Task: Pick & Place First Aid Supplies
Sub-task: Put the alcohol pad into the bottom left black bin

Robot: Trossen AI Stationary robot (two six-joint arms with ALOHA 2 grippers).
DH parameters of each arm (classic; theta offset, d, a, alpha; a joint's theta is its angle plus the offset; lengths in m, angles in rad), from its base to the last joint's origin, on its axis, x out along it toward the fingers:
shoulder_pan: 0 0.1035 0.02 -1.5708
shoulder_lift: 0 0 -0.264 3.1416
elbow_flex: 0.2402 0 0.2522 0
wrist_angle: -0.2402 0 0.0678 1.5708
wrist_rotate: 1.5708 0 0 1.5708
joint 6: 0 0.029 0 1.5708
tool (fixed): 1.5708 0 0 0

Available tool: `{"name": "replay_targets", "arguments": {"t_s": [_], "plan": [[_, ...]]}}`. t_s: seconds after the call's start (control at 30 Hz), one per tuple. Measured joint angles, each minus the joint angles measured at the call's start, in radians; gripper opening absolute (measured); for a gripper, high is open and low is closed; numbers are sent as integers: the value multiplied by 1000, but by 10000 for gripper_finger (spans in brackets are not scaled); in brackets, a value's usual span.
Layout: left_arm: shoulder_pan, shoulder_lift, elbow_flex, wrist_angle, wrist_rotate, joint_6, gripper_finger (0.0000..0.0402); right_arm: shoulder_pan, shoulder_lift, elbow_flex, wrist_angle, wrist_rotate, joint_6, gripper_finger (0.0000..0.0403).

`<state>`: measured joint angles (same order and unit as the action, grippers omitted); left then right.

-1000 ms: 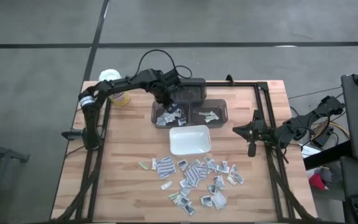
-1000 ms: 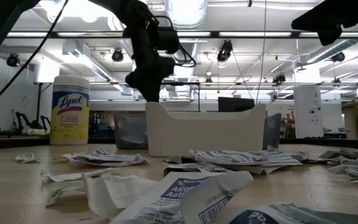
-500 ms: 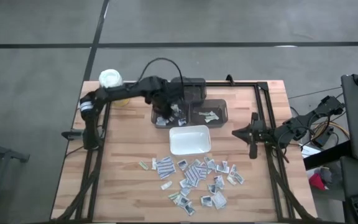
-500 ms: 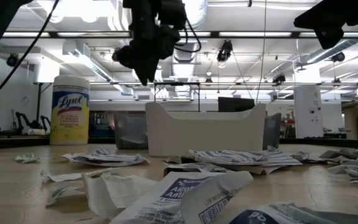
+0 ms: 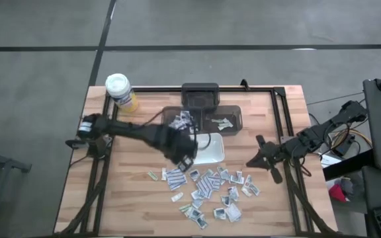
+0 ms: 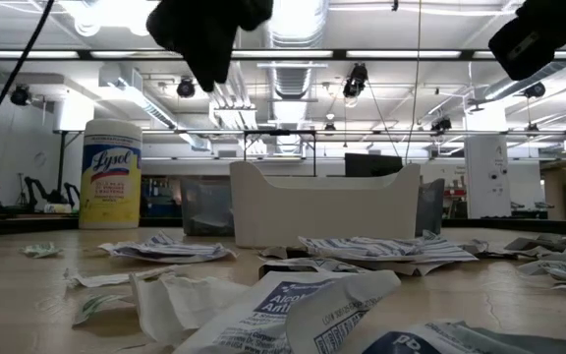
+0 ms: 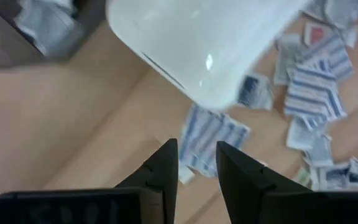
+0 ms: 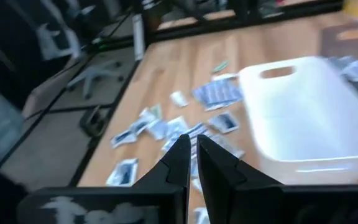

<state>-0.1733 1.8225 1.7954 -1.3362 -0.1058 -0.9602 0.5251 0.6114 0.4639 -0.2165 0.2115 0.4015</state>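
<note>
The tabletop (image 5: pixel 131 192) was pale butcher-block style wood with visible grain strips and a matt finish. The white tray (image 5: pixel 207 151) looked like smooth glossy plastic, it even caught a little highlight in the left wrist view. The two dark bins (image 5: pixel 227 114) behind it seemed like smoky see-through plastic. The packets (image 5: pixel 207 182) were crinkly paper or foil-ish sachets, printed, slightly shiny and wrinkled up close. The canister (image 6: pixel 112 175) was plastic with a glossy printed label. The frame rails (image 5: pixel 284 125) looked like black matt metal.
</note>
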Motion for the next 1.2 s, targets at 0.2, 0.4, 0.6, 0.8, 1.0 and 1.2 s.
{"name": "replay_targets", "arguments": {"t_s": [0.2, 0.4, 0.6, 0.8, 1.0, 1.2], "plan": [[-125, 0, 0, 0, -67, -109, 104, 0, 126, 2, 116, -53, -1, 27], [-176, -6, 0, -1, -127, -115, 104, 1, 272, 38, 149, -121, 18, 27], [-178, -26, -1, -70, -181, -56, 104, 1, 436, 140, 144, -143, 18, 27], [-178, -118, -76, -88, -203, 20, 104, 1, 607, 250, 81, -171, 78, 27], [-178, -304, -253, -71, -209, 46, 104, 0, 753, 361, -79, -184, 245, 27], [-178, -538, -502, 101, -209, 72, 104, 7, 873, 471, -204, -212, 389, 27]]}}
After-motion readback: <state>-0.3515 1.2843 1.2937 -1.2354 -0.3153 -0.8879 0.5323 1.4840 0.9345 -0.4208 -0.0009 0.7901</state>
